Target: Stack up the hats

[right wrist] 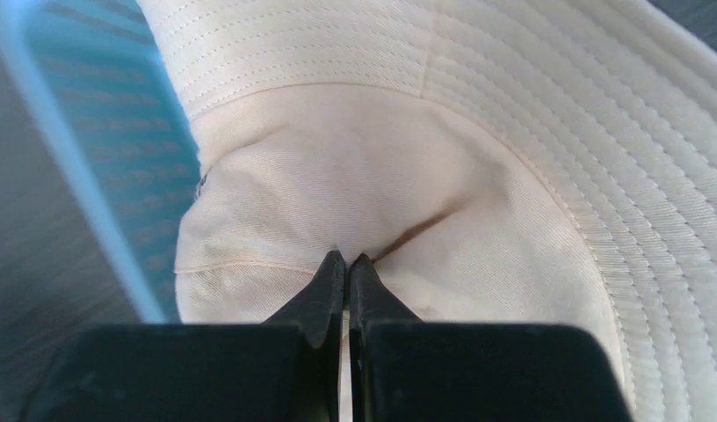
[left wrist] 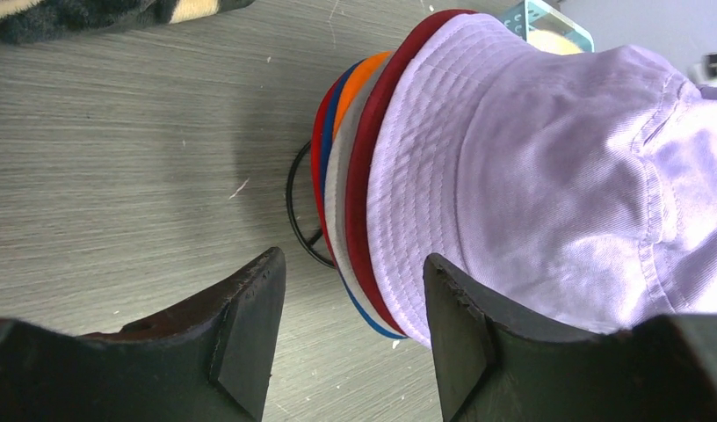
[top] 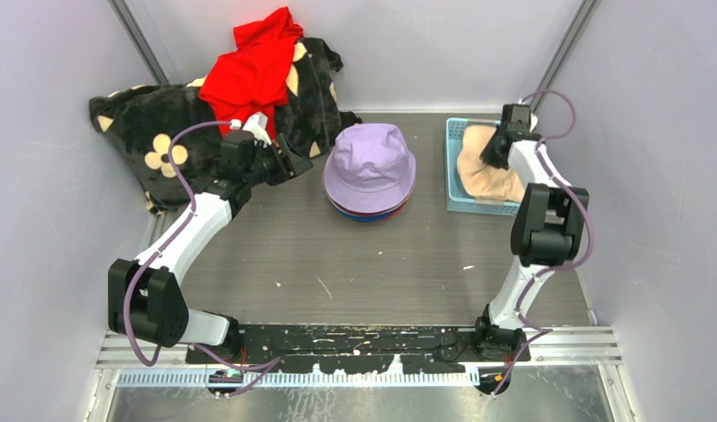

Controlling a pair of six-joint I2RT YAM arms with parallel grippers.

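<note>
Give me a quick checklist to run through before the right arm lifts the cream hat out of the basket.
1. Grip: right fingers shut on the cream hat at its crown: ok.
2. Pinch deep enough to lift: cannot tell.
3. Cream hat out of the blue basket: not ok, it lies inside.
4. Lilac hat on top of the stack uncovered: ok.
5. Other arm: left fingers open, empty, beside the stack: ok.

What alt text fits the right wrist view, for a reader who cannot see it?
The right gripper, fingers shut, pinches the crown of a cream hat, creasing the fabric at its tips. The hat lies in a light blue basket, whose wall shows at the left.
</note>
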